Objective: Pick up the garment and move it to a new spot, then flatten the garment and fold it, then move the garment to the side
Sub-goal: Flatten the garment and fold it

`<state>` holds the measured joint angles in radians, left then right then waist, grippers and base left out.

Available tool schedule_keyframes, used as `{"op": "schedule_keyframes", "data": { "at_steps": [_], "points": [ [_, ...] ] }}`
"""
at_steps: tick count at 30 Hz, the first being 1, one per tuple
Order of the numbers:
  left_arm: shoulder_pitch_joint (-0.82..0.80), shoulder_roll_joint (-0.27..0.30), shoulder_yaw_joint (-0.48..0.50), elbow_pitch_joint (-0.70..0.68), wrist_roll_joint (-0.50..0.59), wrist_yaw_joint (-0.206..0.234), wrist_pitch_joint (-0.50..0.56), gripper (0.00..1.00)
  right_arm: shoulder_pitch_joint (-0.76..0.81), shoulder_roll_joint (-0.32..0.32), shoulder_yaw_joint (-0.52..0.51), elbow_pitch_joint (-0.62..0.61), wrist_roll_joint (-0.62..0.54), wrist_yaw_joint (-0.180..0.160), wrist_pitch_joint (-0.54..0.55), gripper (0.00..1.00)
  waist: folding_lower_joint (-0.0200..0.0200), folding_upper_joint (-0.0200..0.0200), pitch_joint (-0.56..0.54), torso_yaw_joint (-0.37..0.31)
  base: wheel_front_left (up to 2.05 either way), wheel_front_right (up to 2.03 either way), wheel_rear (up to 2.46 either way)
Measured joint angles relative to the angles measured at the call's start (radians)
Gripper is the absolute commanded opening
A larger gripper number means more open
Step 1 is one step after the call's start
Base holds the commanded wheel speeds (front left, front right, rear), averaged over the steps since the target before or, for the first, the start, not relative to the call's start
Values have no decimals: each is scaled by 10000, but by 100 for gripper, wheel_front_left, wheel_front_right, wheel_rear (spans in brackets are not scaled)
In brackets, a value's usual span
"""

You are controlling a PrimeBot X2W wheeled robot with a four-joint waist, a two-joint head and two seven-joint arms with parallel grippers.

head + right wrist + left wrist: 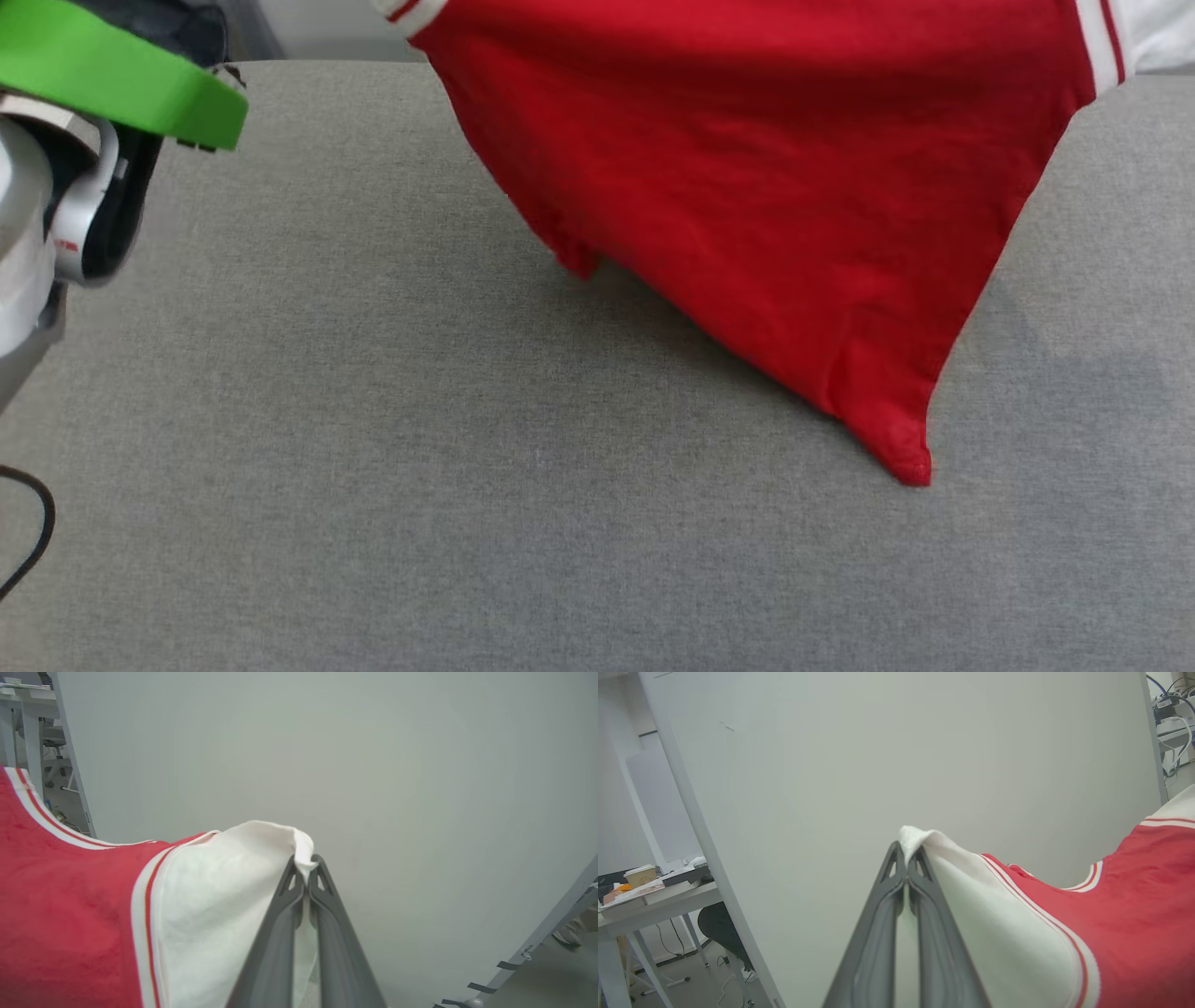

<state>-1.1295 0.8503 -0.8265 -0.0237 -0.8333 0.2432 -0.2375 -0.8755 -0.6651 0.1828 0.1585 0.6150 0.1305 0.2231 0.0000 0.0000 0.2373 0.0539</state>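
The garment (pixel 766 187), a red T-shirt with white sleeves and striped seams, hangs above the grey table (pixel 373 467); its lowest corner reaches down to the cloth surface at the right. In the left wrist view my left gripper (pixel 906 854) is shut on the edge of one white sleeve (pixel 999 933). In the right wrist view my right gripper (pixel 306 863) is shut on the other white sleeve (pixel 224 905). The red body (pixel 65 905) stretches between the two grips. The shirt's top and both grips lie beyond the head view's upper edge.
A pale arm segment with a green band (pixel 112 79) sits at the head view's upper left, and a black cable (pixel 28 532) loops at the left edge. A white wall panel (pixel 878 765) stands behind. A desk with clutter (pixel 649 891) is off to the left.
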Motion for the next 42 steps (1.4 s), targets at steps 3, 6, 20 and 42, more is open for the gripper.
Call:
{"op": "schedule_keyframes", "data": {
  "at_steps": [3,6,20,42],
  "points": [
    [-575,-219,19,165,90,-121,61,0,-505,59,-173,-209,-205,-2,-2,0,0,0,76,-20,0,0,0],
    [-1247,-550,6,500,322,-324,198,0,-1118,249,-226,-268,-391,-2,12,0,0,0,228,-29,0,0,0],
    [-5189,-2360,40,3779,1112,-1570,372,0,-6020,765,631,2054,-1933,-2,-130,0,1,0,1922,-108,0,0,0],
    [-5779,-3578,1166,6481,1653,-2667,-182,0,-8785,1561,3131,6113,-2057,0,-2859,0,2,0,3798,-298,0,0,0]
  ]
}}
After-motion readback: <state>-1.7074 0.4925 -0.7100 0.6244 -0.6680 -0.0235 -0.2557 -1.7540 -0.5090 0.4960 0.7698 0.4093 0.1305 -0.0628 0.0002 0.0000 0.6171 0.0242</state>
